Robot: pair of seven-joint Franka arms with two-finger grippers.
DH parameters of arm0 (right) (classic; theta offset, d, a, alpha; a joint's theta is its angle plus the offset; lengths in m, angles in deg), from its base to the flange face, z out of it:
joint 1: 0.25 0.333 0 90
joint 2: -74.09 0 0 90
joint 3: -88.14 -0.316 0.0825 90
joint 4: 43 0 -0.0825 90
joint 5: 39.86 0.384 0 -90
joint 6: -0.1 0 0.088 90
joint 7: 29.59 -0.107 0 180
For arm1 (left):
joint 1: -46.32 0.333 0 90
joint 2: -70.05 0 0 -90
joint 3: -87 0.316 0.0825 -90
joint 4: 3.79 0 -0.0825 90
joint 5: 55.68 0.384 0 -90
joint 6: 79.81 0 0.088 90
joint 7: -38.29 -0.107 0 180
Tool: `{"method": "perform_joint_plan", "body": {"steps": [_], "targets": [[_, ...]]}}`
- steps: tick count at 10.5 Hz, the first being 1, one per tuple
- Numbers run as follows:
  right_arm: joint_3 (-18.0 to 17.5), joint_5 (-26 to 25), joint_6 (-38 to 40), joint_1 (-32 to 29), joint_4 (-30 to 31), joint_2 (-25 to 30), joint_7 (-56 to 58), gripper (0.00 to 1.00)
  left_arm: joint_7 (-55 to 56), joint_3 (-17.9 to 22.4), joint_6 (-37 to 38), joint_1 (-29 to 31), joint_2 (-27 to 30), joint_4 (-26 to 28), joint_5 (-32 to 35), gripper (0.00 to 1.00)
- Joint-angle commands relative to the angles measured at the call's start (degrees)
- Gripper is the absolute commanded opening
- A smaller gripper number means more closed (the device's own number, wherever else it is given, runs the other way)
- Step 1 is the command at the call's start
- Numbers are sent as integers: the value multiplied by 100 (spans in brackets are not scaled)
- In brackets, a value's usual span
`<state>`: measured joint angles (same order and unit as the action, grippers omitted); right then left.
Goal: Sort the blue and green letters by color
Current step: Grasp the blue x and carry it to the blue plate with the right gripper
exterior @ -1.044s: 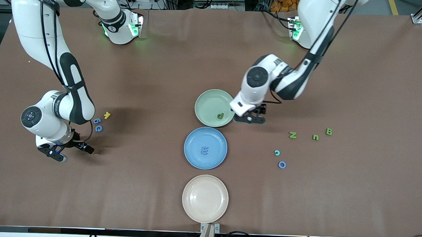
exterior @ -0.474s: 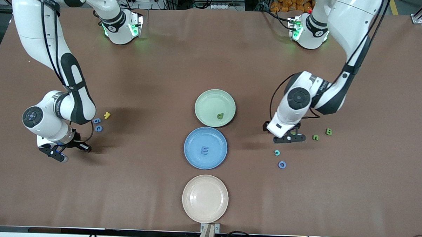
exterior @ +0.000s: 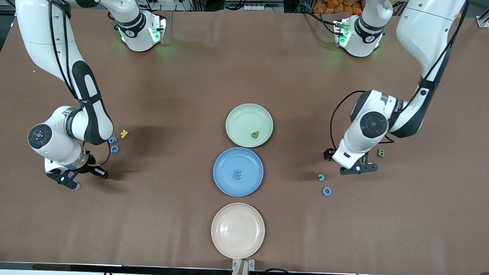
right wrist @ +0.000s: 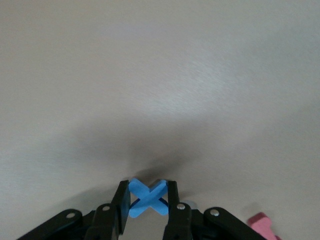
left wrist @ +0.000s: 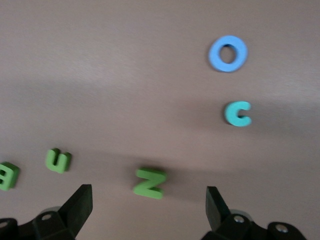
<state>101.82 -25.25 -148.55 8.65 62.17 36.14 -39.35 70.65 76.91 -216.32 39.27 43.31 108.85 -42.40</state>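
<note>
Brown matte paper is covering the whole surface [exterior: 190,70], and I am working over it with both arms. Three round plates are sitting in a row down the middle: a pale green plate [exterior: 239,115] farthest from the front camera with a small green letter [exterior: 255,134] in it, a blue plate [exterior: 222,181] next with a blue E [exterior: 237,175] on it, and a cream plate [exterior: 237,230] nearest that camera, with nothing in it.

My left hand [left wrist: 147,207] is hovering with its fingers spread wide over the green foam N [left wrist: 149,182], at the left arm's end of the surface. A green u [left wrist: 58,160] and a green B [exterior: 381,152] are lying beside the N; a teal c [exterior: 320,177] and a blue ring-shaped O [exterior: 327,191] are lying nearer the front camera.

My right hand [right wrist: 148,206] is down at the right arm's end, pinching a chunky blue X [right wrist: 147,197] between its pads. A pink piece [right wrist: 263,223] is lying just beside it. Two more blue letters [exterior: 113,145] and a yellow K-shaped piece [exterior: 124,133] are lying close by.

To do this well, I am judging that I should lift the X straight up before swinging toward the blue plate, so I am not nudging the pink piece. With the left hand, I should centre the N between the fingers and descend squarely, keeping clear of the u.
</note>
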Motion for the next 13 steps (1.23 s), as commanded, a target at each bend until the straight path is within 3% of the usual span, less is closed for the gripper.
{"method": "perform_joint_plan", "body": {"steps": [1,8,13], "targets": [[-58,103,546,172,-426,113,-392,0,-955,-54,-121,414,-25,65,148,100],[-550,121,521,1121,-1305,-28,-2554,0,-2996,-81,-727,994,-393,65,148,100],[-577,112,425,2227,-1963,-378,-3706,0,-3807,-168,-754,1408,-359,415,140,100]]}}
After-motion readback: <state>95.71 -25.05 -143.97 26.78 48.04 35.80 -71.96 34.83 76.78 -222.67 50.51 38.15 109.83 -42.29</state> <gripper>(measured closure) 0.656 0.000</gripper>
